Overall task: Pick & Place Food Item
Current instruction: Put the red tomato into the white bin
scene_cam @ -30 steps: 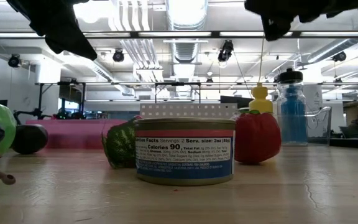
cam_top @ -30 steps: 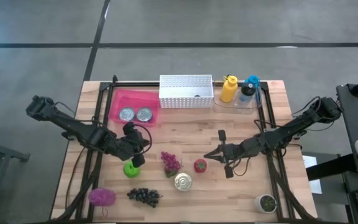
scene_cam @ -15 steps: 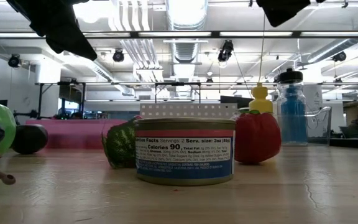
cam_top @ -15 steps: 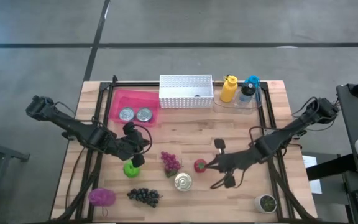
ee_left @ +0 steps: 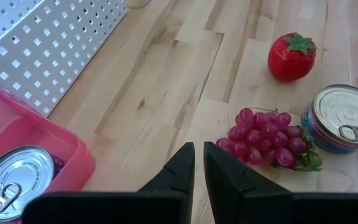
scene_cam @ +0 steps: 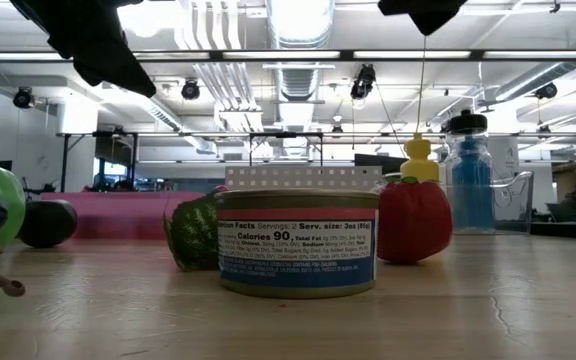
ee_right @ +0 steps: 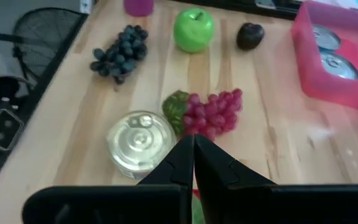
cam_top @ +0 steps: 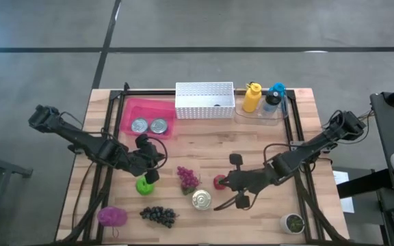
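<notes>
The right pincer (cam_top: 223,193) hangs closed and empty near the middle of the desk (cam_top: 306,143), just beside the strawberry (cam_top: 219,182), which sits on the wood between the red grapes (cam_top: 187,178) and that arm. The tin can (cam_top: 201,199) stands just toward the front edge from them. The left pincer (cam_top: 150,176) is nearly closed (holding nothing) behind the green apple (cam_top: 143,186), toward the left side. A pink bin (cam_top: 130,109) with two cans sits at the back edge.
</notes>
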Robot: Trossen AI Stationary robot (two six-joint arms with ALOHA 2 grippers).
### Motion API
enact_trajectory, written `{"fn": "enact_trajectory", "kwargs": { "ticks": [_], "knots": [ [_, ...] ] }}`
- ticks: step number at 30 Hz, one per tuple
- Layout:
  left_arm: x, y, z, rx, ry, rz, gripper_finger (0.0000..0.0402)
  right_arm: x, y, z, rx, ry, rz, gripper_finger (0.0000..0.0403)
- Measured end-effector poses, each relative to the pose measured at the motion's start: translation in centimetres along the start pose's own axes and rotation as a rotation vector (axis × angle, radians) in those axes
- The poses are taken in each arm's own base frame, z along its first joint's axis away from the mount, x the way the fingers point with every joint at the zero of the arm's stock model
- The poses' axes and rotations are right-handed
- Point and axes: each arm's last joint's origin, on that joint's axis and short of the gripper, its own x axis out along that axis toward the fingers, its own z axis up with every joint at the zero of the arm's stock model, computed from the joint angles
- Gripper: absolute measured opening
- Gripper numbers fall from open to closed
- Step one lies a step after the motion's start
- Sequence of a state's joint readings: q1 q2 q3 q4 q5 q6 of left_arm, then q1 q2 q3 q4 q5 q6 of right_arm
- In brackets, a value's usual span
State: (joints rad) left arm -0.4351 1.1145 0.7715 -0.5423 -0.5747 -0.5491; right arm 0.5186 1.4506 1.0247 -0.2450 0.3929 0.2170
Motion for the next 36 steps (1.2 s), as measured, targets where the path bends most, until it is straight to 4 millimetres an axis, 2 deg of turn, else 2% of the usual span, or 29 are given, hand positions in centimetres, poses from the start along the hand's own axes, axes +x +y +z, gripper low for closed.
{"fn": "enact_trajectory", "kwargs": {
  "ticks": [18,36],
  "knots": [
    [0.1,0.0,-0.2,0.003,0.004,0.003,0.0038,-0.4,0.1,1.0,0.018,-0.023,0.006,0.0008],
    [0.1,0.0,-0.1,0.022,0.000,0.001,0.0038,-0.4,0.1,1.0,0.018,-0.023,0.006,0.0008]
  ]
}}
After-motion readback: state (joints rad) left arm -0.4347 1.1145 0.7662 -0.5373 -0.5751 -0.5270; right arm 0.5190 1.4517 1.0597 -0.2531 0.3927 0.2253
